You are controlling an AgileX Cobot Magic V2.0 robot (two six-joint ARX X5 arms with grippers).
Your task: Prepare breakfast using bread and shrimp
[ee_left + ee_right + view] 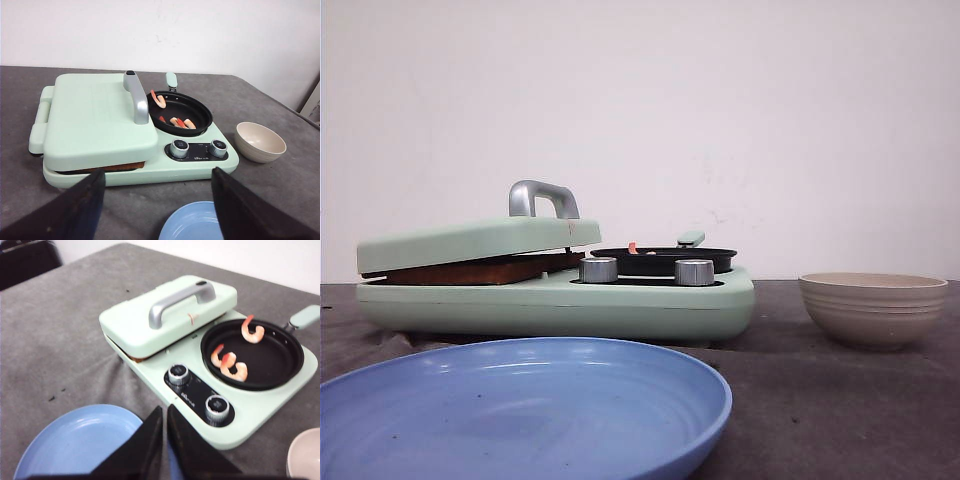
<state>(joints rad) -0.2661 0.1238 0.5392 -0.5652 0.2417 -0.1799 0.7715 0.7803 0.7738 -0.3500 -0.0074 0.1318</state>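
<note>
While peeking from the front first: spotting the bread [470,270] lying flat at centre left, sandwiched under the mint lid [460,242], brown edge running left-right across the frame. Barely catching the shrimp [632,247] as a pink speck poking over the black pan [665,260] rim, mid-frame. Not seeing either arm here.

Moving to the left wrist view: looking at the left gripper [157,210] hanging with jaws spread wide, gripping nothing, low in the frame. Seeing the bread [115,167] only as a brown sliver under the lid's near edge, lower centre. Shrimp [159,100] sitting in the pan right of centre, the upper one slanting upper-left to lower-right.

Switching to the right wrist view: finding the right gripper [164,412] pinched nearly closed, holding nothing, bottom centre beside the blue plate [75,440]. Shrimp [252,330] curling in the pan at upper right, tail tip aiming up-frame, two more lower down.

Guessing: cooking stage, plating not yet done. Probably needing the silver handle [175,305] gripped next and the lid swung up, keeping clear of the pan.
</note>
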